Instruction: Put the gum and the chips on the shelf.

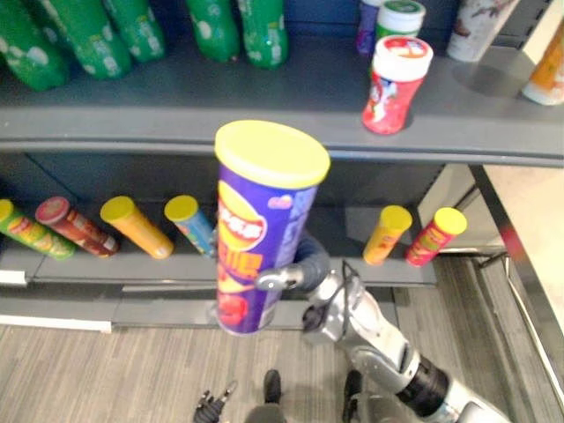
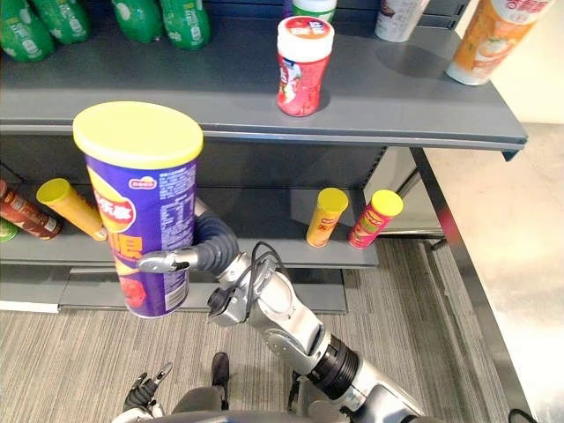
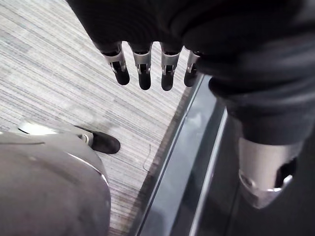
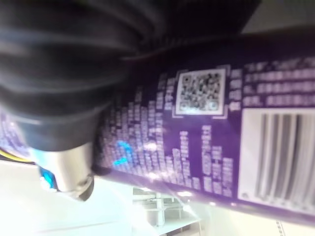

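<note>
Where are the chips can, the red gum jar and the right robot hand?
chips can [image 1: 260, 238], left eye view, purple side.
red gum jar [image 1: 392, 97], left eye view, red body.
right robot hand [image 2: 167, 260], right eye view, silver finger.

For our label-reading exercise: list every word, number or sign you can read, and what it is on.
Nothing reads clearly.
Purple chips can, in the right hand: logo and small print blurred; square code and barcode visible.
Red gum jar on the upper shelf: label too small.

Right hand [image 2: 214, 250] fingers [image 2: 164, 261] mostly hidden behind chips can [image 2: 145, 203], probably curled.
</note>
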`<state>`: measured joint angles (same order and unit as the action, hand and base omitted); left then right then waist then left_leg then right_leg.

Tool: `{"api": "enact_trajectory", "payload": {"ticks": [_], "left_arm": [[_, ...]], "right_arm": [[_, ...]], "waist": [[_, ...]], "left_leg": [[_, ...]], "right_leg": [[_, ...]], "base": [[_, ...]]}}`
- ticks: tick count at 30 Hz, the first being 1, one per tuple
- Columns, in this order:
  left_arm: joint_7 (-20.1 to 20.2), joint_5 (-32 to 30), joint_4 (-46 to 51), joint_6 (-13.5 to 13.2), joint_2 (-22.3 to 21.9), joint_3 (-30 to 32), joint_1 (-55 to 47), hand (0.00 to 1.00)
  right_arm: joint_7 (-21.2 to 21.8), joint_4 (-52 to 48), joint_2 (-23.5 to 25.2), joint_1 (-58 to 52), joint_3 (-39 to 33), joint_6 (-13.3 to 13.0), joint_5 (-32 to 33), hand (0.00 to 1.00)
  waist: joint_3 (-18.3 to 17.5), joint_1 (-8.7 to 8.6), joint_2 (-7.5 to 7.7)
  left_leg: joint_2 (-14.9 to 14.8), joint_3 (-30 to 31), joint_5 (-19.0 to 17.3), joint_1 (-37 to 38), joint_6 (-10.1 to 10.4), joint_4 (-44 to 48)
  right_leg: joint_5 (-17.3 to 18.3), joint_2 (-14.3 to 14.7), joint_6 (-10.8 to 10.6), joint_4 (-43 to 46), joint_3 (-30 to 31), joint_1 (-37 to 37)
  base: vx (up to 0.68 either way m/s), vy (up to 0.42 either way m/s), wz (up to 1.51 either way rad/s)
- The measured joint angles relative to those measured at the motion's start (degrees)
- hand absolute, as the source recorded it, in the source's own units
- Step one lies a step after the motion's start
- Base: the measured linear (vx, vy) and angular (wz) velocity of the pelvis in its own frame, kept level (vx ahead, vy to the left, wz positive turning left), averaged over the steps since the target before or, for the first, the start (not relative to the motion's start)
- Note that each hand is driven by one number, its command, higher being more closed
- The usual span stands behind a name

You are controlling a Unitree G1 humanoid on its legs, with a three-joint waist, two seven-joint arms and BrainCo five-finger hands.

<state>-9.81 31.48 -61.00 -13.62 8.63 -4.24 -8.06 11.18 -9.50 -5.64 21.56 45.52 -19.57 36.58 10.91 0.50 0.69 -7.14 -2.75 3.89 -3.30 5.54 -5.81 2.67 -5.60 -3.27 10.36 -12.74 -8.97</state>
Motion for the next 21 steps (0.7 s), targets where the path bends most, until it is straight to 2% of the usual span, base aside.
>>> {"api": "enact_trajectory", "payload": {"ticks": [3,7,13,17,21], "left_arm": [[0.3,0.0,0.0,0.6,0.0,0.1,0.4,0.0],[1.3,2.4,-0.2,1.7,0.0,0.1,0.6,0.0],[1.5,4.4,-0.4,2.1,0.1,0.0,2.0,0.0],[1.5,5.8,0.2,3.1,0.6,0.0,4.4,0.0],[1.5,6.0,0.6,4.3,1.0,-0.1,7.0,0.0]], "right_arm": [[0.6,1.8,0.1,0.0,0.5,-0.2,0.5,1.0],[0.1,4.3,0.8,0.1,1.1,-1.0,1.9,1.0],[-2.4,9.8,3.8,0.1,2.5,-4.4,0.4,1.0],[-6.3,16.9,6.2,3.1,2.1,-6.7,-5.6,1.0],[-11.2,20.9,6.7,6.5,1.4,-7.3,-11.2,1.0]], "waist": [[0.0,1.46,0.0],[0.1,1.5,0.01],[1.1,2.66,0.0],[5.4,3.69,0.17],[9.2,4.56,0.14]], "left_leg": [[0.1,0.5,0.5,-1.3,0.2,0.0],[0.5,1.7,1.2,-2.6,0.3,0.0],[1.1,2.2,1.6,-3.5,0.2,0.1],[0.9,2.1,1.7,-4.2,0.0,1.3],[0.8,2.4,1.2,-7.6,0.3,5.7]], "right_leg": [[0.8,-0.4,0.4,2.0,-0.6,-1.8],[2.5,-1.2,0.5,5.4,-1.5,-3.9],[5.4,-2.8,0.2,9.7,-2.5,-5.9],[6.2,-3.2,0.1,10.5,-3.7,-5.9],[6.2,-3.5,0.4,11.7,-4.3,-7.2]], "base": [[-0.01,-0.017,0.13],[-0.01,-0.03,0.17],[-0.01,-0.032,0.13],[-0.01,-0.026,0.17],[0.0,-0.01,0.11]]}}
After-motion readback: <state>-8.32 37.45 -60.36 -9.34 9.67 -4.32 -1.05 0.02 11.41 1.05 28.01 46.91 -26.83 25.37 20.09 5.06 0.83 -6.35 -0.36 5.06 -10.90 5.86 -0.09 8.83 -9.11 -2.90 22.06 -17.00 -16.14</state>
